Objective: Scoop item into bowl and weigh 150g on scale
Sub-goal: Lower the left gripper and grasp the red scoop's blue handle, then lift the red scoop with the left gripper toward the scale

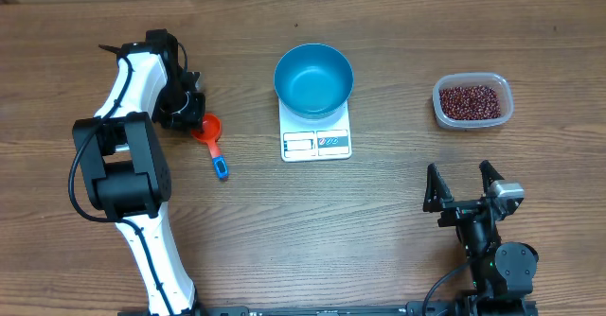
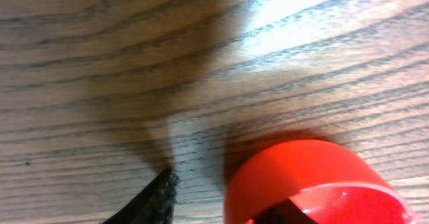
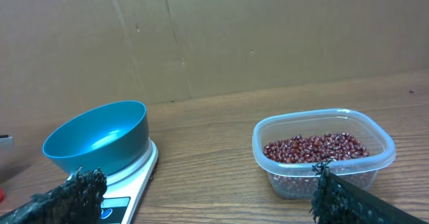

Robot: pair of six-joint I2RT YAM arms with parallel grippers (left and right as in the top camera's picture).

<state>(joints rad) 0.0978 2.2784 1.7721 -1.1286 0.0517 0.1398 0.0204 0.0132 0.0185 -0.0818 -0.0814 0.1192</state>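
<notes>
Looking down from overhead, I saw the left tool (image 1: 192,115) low over the bench (image 1: 379,221) in the upper left of the frame, right at the cup of the red measuring scoop (image 1: 207,128). The scoop lay flat on the wood, its blue-tipped handle pointing toward the bottom of the frame. Through the left wrist camera I made out two dark fingertips (image 2: 163,194) at the bottom edge, one just left of the scoop's red cup with a strip of wood between, and one inside the cup. That tool was partly open, not yet pinching the scoop.

The right tool (image 1: 464,185) sat at the lower right of the overhead frame, well apart from everything. Its fingers (image 3: 80,192) were spread wide with nothing between them.

The blue bowl (image 1: 313,78) stood on the white scale (image 1: 316,141) at the upper centre, covering the far part of the platform and leaving the display edge showing. I could not see anything inside the bowl. The beans (image 1: 471,99) were all in the clear plastic tub (image 1: 439,108) at the upper right, well apart from the scale.
</notes>
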